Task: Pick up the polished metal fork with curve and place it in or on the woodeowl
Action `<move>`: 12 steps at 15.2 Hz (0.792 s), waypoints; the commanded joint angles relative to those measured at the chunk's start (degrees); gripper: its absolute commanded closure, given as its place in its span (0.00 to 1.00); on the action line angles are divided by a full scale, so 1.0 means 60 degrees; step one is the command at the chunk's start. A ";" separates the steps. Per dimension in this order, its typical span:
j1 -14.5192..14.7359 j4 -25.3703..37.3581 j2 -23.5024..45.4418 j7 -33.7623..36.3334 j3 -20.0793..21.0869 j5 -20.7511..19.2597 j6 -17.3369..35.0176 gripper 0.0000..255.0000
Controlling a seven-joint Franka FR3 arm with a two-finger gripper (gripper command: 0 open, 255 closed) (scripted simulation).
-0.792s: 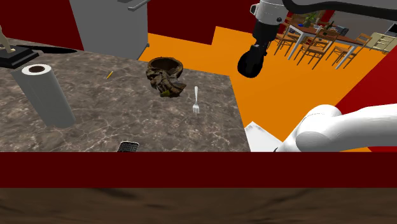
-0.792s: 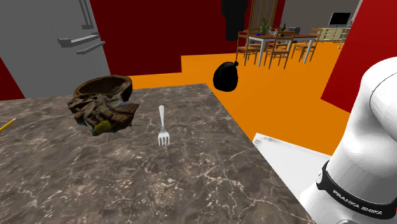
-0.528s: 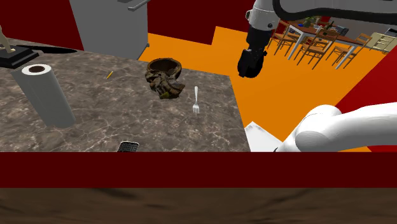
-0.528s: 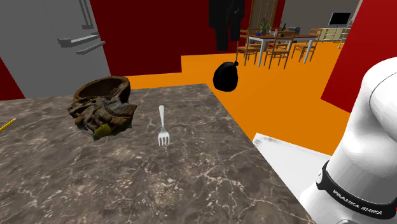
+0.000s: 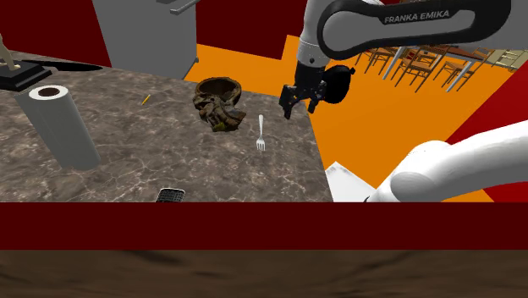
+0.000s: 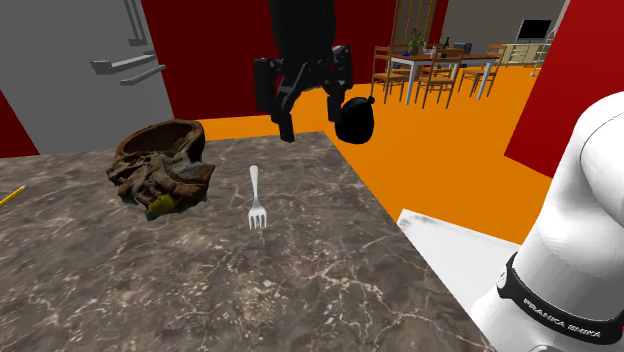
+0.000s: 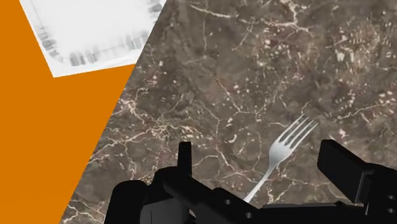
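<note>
Fork (image 6: 257, 197) slim, shiny, flat on veined stone counter (image 6: 300, 290); jaws wide apart, empty.

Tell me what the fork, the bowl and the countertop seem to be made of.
The fork is pale silvery grey and smooth, probably metal. The bowl is dark brown, rough and gnarled, seemingly wood. The countertop is brown with pale veins, like polished marble.
</note>
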 commanded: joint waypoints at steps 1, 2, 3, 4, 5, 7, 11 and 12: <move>-0.0161 0.0008 0.0646 0.1079 0.0369 0.0232 0.0670 0.00; -0.0257 0.0043 0.0968 0.1560 0.0527 0.0311 0.0972 0.00; -0.0350 0.0091 0.1303 0.2043 0.0676 0.0372 0.1274 0.00; -0.0443 0.0153 0.1650 0.2526 0.0816 0.0416 0.1576 0.00; -0.0537 0.0228 0.2006 0.3010 0.0950 0.0442 0.1876 0.00; -0.0723 0.0415 0.2743 0.3984 0.1188 0.0436 0.2468 0.00; -0.0942 0.0690 0.3915 0.5410 0.1439 0.0271 0.3419 0.00; -0.0939 0.0623 0.3992 0.5429 0.1450 0.0250 0.3558 0.00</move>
